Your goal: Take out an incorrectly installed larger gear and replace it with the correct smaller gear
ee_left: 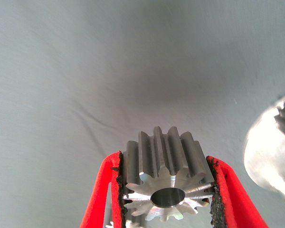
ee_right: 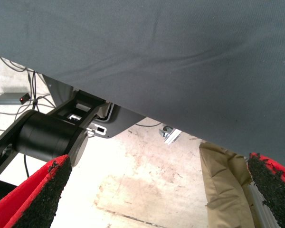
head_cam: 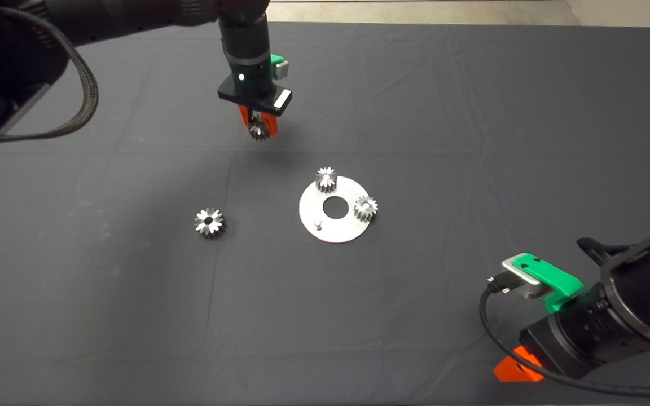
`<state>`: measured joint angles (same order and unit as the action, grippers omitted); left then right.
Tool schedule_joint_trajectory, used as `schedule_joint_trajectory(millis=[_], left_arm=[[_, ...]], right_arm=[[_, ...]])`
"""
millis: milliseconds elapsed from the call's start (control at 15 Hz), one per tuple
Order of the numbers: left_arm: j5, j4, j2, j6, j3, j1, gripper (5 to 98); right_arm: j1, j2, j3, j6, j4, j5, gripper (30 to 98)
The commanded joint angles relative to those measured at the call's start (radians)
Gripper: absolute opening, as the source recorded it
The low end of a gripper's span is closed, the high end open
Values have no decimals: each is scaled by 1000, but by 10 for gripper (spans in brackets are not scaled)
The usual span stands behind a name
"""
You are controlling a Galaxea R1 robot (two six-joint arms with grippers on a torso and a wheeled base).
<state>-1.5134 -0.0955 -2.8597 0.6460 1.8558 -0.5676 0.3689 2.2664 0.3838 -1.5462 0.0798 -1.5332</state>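
While the left tool (head_cam: 258,125) is hanging above the dark mat (head_cam: 415,101), up and to the left of the round metal plate (head_cam: 333,228), it is clamping the smaller gear (ee_left: 167,178) between its two red fingers (ee_left: 100,190), the black pads pressing the teeth on either side. In the head view the wrist body is covering most of those fingers, and only the gear's lower part is showing beneath them. The larger gear (head_cam: 210,222) is lying flat on the surface, well to the left of the plate. Two other small gears (head_cam: 325,179) are sitting on the plate's upper and right rim, and a bare pin (head_cam: 317,224) is standing at its lower left. The left wrist view is cutting the plate off at its edge. The right tool (ee_right: 152,209) is waiting off the plate's lower right, its fingers spread wide and empty; the head view is showing only an orange tip there.
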Motion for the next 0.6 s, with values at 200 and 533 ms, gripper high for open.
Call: schedule_joint_trajectory(millis=[200,533], left_arm=[[-42,161,19,318,-383,-25,279],[-37,38,-16,507,-539,-25,276]], right_arm=[[86,8,64,3,-49,-81,977],[197,10,241,134,-40,-81,977]])
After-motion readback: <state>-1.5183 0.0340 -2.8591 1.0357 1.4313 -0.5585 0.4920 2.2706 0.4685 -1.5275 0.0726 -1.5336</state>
